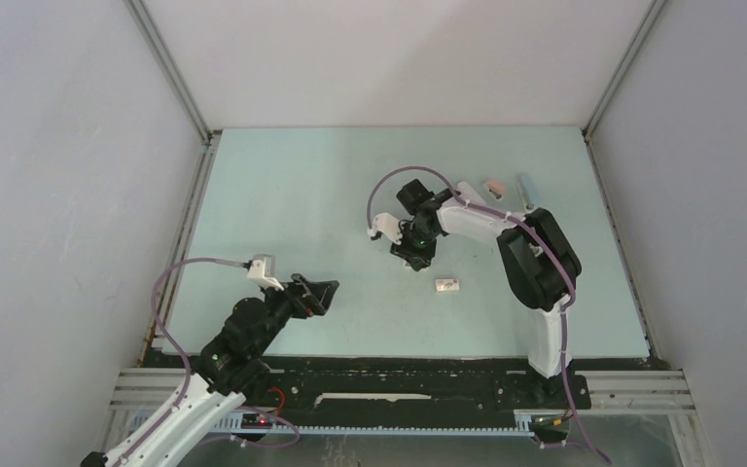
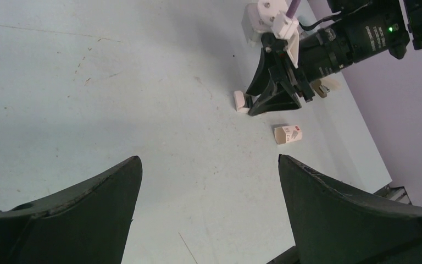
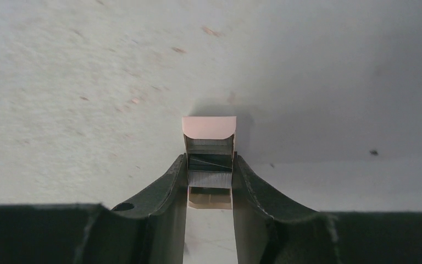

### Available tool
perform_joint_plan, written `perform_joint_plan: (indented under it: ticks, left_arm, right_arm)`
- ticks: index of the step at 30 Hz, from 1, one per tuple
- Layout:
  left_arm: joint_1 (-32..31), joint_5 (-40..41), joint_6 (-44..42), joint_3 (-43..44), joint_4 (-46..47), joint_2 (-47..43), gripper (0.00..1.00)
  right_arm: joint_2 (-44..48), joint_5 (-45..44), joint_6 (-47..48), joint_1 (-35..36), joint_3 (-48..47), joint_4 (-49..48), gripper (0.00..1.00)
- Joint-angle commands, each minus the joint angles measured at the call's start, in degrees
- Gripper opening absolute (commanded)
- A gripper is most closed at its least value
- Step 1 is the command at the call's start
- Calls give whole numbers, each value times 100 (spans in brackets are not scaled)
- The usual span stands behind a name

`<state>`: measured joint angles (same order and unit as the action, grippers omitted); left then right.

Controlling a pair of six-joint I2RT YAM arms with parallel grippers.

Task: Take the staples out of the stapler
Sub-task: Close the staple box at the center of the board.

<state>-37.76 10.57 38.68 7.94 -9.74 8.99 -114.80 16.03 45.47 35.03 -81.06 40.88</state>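
Between right gripper (image 3: 209, 163) jaws: clamped open cardboard box (image 3: 209, 127) of grey staples (image 3: 210, 179).
Left gripper (image 2: 209, 159) spread; white box (image 1: 446, 284) nearby.

In the top view the right arm's wrist (image 1: 418, 233) is covering its own jaws and whatever is lying between them, while the pinkish piece (image 1: 494, 187) and the grey-blue piece (image 1: 526, 185) near the worktop's (image 1: 282, 195) far right corner are showing too small to name. In the right wrist view the right jaws are hiding both sides of the small open box (image 3: 209, 126), a shadow is lying just beyond its far end, and the staples (image 3: 210, 179) inside are blurring into one grey band. The left wrist view's lower edge is cutting off the left jaws.
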Motion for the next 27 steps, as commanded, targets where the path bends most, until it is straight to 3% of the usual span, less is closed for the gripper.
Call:
perform_joint_plan:
  ticks: [1,14,27]
  left_arm:
    - [14,224,-222,570,-239,-167,100]
    - [18,643,-385,1037,-938,-748,100]
    - [14,522,-389,1060,-884,-625,100]
  right_arm:
    - [358,229,-65,531,57,16,34]
    - [411,449,-65,1839,-11,258,38]
    - [555,547,-515,1781,-159,336,72]
